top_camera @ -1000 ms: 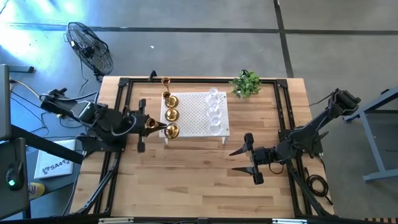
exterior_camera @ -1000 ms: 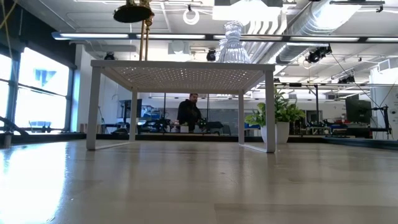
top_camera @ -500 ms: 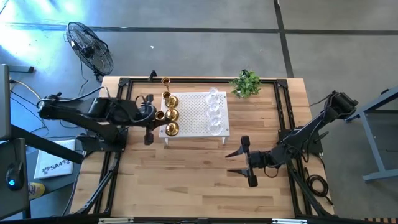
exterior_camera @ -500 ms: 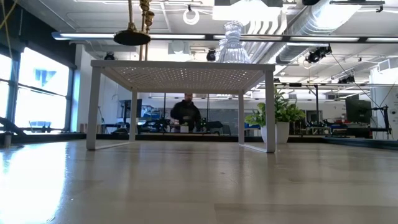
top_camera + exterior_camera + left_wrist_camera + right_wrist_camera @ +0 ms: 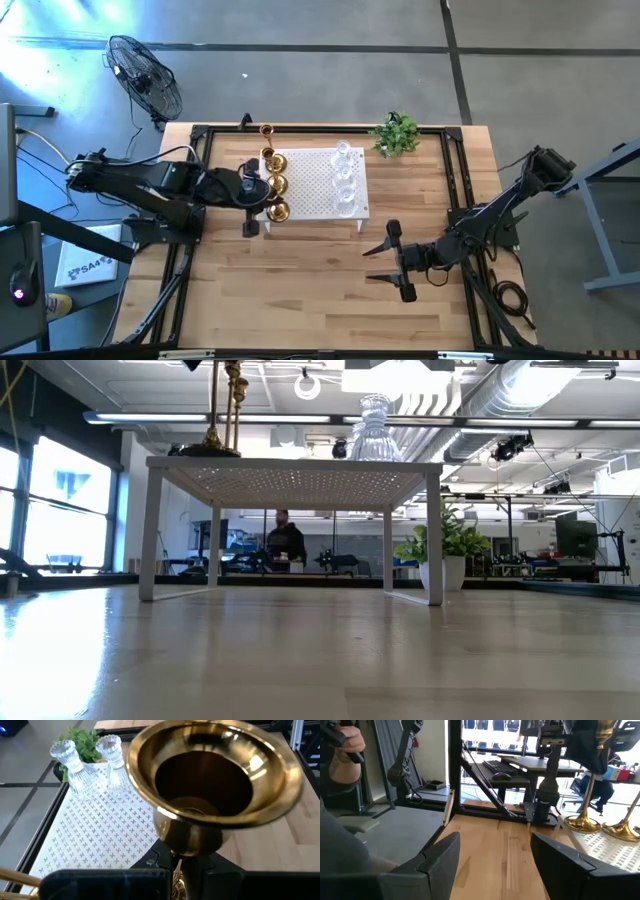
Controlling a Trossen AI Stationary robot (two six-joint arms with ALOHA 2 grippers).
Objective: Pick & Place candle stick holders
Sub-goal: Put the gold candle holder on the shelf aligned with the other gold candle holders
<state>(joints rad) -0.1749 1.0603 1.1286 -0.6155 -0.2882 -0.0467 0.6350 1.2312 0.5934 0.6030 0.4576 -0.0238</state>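
Overhead camera looks straight down on the table (image 5: 300, 290); a tabletop-level camera faces across it; both share the white perforated stand (image 5: 318, 185), which the left wrist camera views closely.

- Brass candle stick holders (image 5: 268, 170): three show from above, in a column along the stand's left edge.
- Clear glass candle stick holders (image 5: 344, 176): count unclear from above; at least two show in the left wrist view.
- White perforated stand (image 5: 312, 182): one.
- Green plant (image 5: 396, 134): one.
- Fan (image 5: 145, 76): one.
- Robot arms: two.
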